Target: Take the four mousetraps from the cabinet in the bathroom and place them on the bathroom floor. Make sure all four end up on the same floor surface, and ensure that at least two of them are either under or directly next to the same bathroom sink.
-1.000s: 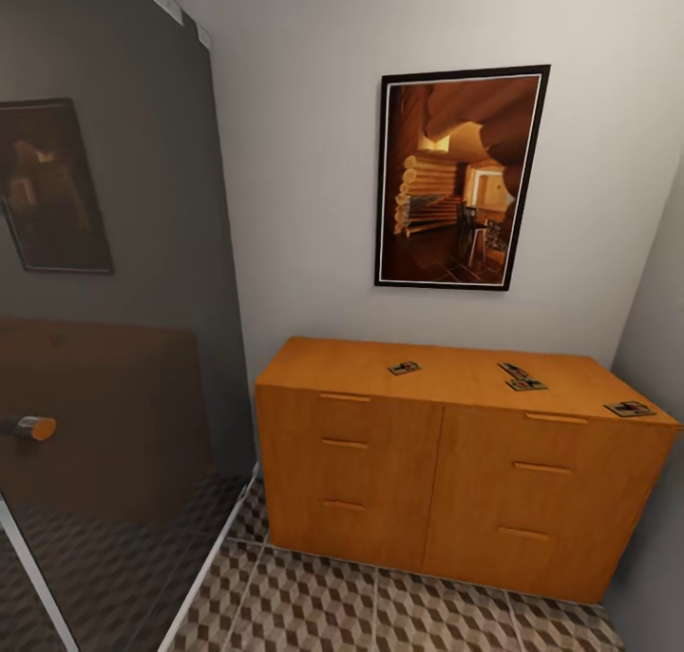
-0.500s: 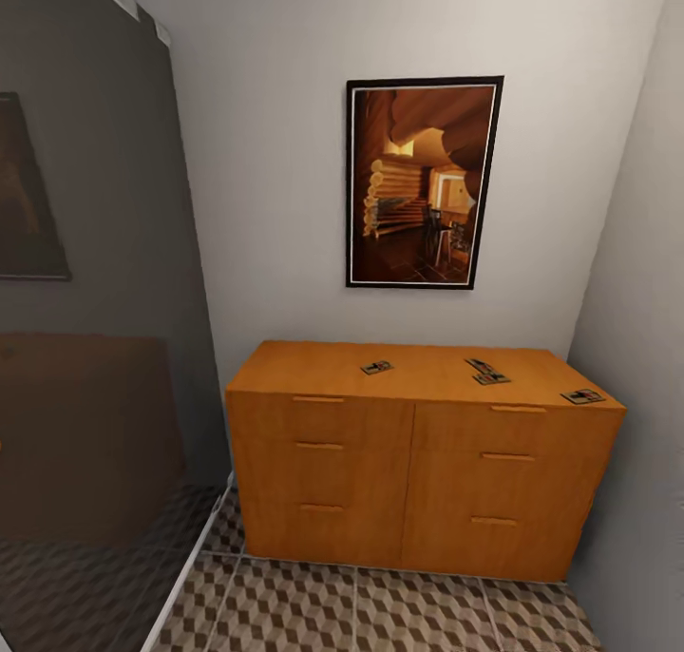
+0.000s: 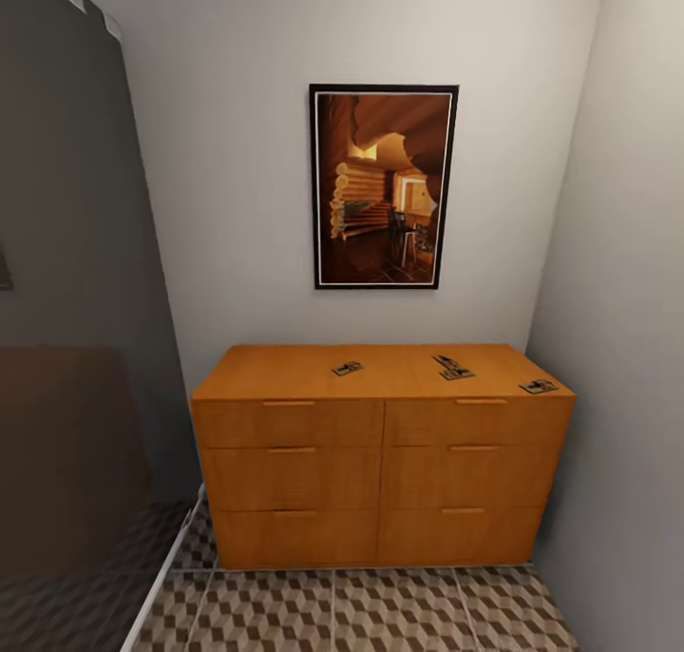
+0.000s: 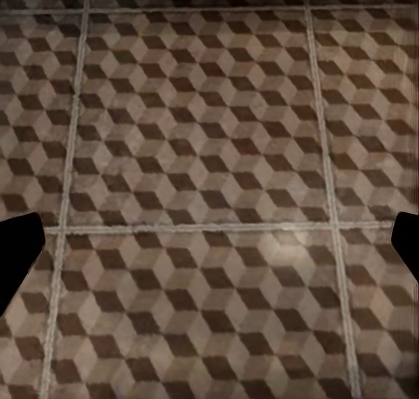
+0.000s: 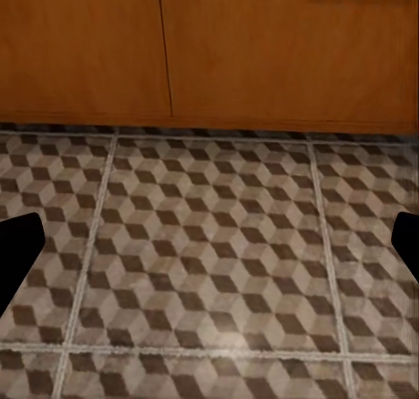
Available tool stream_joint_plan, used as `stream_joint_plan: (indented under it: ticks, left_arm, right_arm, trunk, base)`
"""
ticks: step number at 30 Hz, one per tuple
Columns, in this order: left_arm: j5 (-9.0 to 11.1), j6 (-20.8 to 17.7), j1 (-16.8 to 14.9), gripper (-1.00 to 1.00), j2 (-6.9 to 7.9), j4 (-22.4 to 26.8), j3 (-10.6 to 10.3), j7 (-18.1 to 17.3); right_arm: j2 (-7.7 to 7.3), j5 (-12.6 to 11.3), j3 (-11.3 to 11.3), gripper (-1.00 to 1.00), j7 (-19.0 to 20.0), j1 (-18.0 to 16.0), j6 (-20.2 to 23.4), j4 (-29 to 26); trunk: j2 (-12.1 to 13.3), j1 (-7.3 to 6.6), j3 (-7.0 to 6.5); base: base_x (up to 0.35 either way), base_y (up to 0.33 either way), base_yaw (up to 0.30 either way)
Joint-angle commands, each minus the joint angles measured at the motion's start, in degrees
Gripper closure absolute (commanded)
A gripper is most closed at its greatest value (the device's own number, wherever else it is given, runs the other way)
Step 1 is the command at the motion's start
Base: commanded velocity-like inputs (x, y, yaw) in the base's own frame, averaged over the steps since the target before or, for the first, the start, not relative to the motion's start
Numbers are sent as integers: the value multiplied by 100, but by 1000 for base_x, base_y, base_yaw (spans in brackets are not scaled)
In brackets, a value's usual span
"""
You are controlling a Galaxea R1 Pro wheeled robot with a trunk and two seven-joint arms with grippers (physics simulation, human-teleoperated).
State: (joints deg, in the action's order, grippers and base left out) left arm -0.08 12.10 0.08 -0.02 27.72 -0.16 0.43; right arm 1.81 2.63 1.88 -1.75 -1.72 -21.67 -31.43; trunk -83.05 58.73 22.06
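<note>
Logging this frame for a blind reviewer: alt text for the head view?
A low orange-brown cabinet with six drawers stands against a white wall, small dark mousetraps lying on its top. A framed picture of a log interior hangs above it; cube-patterned bathroom floor in front, a dark glass panel at the left.

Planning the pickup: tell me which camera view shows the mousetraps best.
The head view. It looks down on the cabinet, where the mousetraps lie on its top: one left of centre, two close together, one at the right corner. The right wrist view catches just the cabinet's drawer fronts above bathroom floor, with no traps; the left wrist view looks at floor tiles.
</note>
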Motion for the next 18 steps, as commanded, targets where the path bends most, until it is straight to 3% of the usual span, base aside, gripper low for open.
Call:
stream_joint_plan:
  ticks: [1, 18]
  left_arm:
    - [-1, 11, 1, -100, -3, 5, -2, 4]
    - [-6, 11, 1, -100, -16, 5, -2, 2]
  right_arm:
    - [-1, 27, 6, -100, -18, -4, -19, 5]
    - [4, 27, 6, -100, -18, -4, -74, 4]
  trunk:
    - [-3, 0, 3]
    - [-3, 0, -40]
  base:
    - [0, 0, -214]
    - [0, 0, -192]
